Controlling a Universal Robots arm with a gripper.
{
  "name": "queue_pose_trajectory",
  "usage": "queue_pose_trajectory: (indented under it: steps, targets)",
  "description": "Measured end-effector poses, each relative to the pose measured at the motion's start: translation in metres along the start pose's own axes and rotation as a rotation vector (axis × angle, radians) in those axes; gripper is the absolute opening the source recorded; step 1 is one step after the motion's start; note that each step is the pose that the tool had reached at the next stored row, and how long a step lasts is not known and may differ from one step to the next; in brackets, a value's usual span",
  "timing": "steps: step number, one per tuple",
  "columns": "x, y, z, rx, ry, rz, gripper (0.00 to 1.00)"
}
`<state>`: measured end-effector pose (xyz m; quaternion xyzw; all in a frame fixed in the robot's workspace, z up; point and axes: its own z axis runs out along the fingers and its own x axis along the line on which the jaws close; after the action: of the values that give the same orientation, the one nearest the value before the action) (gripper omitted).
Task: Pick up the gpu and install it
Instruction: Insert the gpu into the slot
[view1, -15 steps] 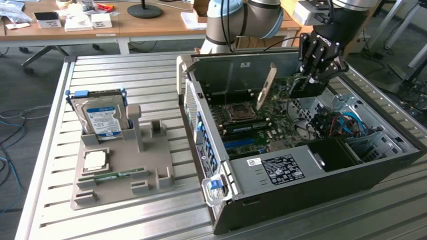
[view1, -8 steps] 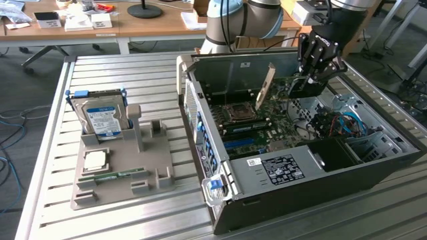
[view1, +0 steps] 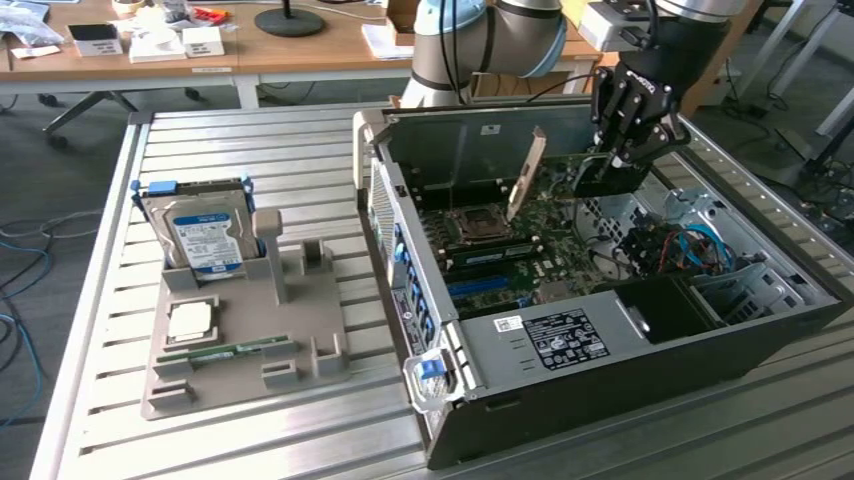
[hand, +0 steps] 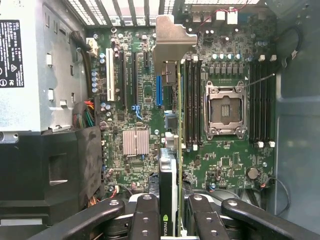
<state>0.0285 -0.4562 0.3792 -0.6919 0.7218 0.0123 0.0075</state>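
1. Your arm (view1: 461, 45) is pale silver-grey tubing with a rounded, light-blue joint cap.
2. Beyond it, your wrist housing (view1: 674, 50) is glossy black with a rounded body.
3. A small grey box (view1: 617, 25) is mounted at the wrist, and a thin dark cable (view1: 567, 85) runs near it.
4. Your gripper (view1: 618, 160) is matt black, built from jointed linkage bars.
5. In the wrist view, your fingers (hand: 145, 220) are black rounded bars with rows of recessed round holes, and pale pivot pins (hand: 116, 203) sit at the outer links' ends.
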Motion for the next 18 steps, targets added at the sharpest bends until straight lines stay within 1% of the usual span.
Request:
queue_pose_trajectory:
  steps: [9, 12, 18]
  targets:
    - [0.0000, 0.0011, 0.0001, 0.0000, -0.0001, 0.000, 0.27]
    - [0.0002, 0.0053, 0.0002, 0.0003, -0.0001, 0.000, 0.27]
    - [0.0002, 0.0054, 0.0002, 0.0003, -0.0001, 0.000, 0.27]
